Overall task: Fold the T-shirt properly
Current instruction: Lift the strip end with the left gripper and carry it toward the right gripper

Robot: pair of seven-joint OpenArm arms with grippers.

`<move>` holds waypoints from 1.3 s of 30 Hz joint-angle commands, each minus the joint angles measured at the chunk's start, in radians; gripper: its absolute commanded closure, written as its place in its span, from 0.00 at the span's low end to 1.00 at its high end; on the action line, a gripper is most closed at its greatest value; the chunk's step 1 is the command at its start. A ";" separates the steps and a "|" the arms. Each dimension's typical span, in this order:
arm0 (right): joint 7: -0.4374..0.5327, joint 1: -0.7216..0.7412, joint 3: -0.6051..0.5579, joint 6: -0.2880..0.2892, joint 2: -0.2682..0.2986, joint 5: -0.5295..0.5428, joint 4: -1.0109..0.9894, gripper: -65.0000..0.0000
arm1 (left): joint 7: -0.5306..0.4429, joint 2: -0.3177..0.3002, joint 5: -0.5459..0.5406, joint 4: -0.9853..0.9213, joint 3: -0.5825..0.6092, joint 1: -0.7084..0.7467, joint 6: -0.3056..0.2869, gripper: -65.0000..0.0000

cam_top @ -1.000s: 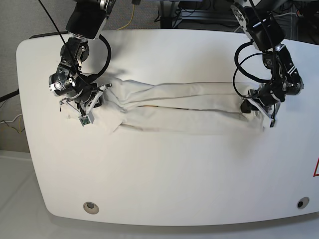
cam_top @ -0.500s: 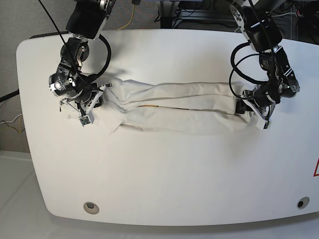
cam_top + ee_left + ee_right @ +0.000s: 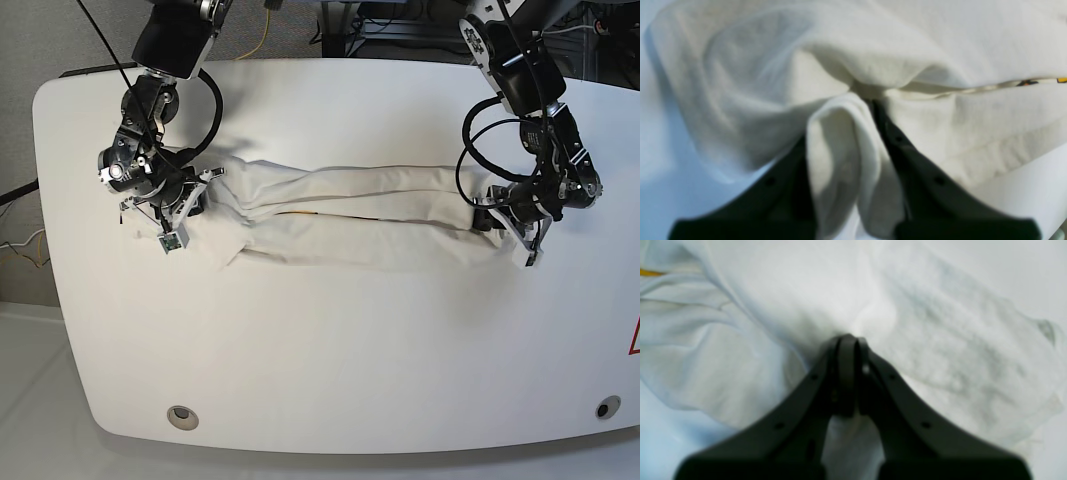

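Observation:
The T-shirt [image 3: 350, 215] lies as a long, narrow, gathered white band across the white table [image 3: 350, 360], stretched between both grippers. My left gripper [image 3: 497, 222], on the right side of the base view, is shut on the band's right end; in the left wrist view a fold of cloth [image 3: 840, 150] bulges between its dark fingers [image 3: 907, 156]. A thin coloured strip of print [image 3: 1027, 82] peeks from a crease. My right gripper [image 3: 192, 203] is shut on the left end, where a sleeve bunches. Its fingertips [image 3: 848, 343] pinch the T-shirt [image 3: 940, 356] tightly.
The table has rounded corners, with a round hole near the front left [image 3: 181, 416] and another near the front right [image 3: 603, 408]. Cables and dark equipment [image 3: 400, 30] sit beyond the far edge. A red mark [image 3: 634, 340] shows at the right edge.
My left gripper has shifted a little leftward and toward the front in the base view, carrying its end of the T-shirt so the band is slightly shorter. The right arm has stayed still.

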 commanded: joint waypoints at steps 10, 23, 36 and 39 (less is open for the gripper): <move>-0.108 -0.025 0.002 0.009 0.000 -0.065 -0.019 1.00 | 0.078 0.101 -0.006 0.156 0.008 -0.064 -0.001 0.96; -0.108 -0.025 0.007 0.009 -0.001 -0.065 -0.019 1.00 | 0.081 0.218 -0.006 0.232 0.148 -0.061 -0.001 0.96; -0.108 -0.025 0.007 0.009 -0.001 -0.061 -0.019 1.00 | -0.011 0.219 -0.010 0.222 0.328 -0.027 -0.001 0.96; -0.108 -0.025 0.007 0.009 -0.001 -0.061 -0.019 1.00 | -0.060 0.219 -0.040 0.204 0.389 -0.014 -0.001 0.96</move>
